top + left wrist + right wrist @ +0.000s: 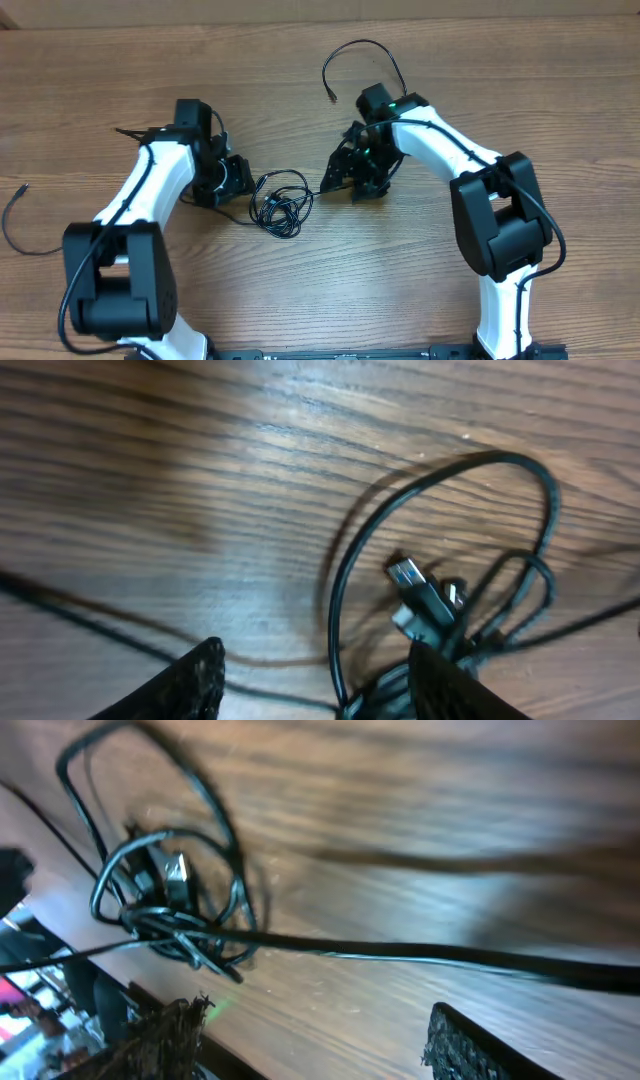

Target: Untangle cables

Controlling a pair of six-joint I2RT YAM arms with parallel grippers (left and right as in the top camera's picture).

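Note:
A bunch of thin black cables (281, 206) lies looped and knotted on the wooden table between my two grippers. In the left wrist view the bunch (470, 600) shows a USB plug (420, 588) near my right finger. My left gripper (232, 180) is open, just left of the bunch; one loop runs between its fingers (315, 680). My right gripper (345, 175) is open and empty, just right of the bunch (165, 910); one strand (420, 955) stretches out from the knot above its fingers (310, 1040).
One loose black cable (360, 62) arcs behind the right arm at the back. Another loose cable (18, 215) lies at the far left edge of the table. The wooden table (330, 290) stretches to the front between the two arm bases.

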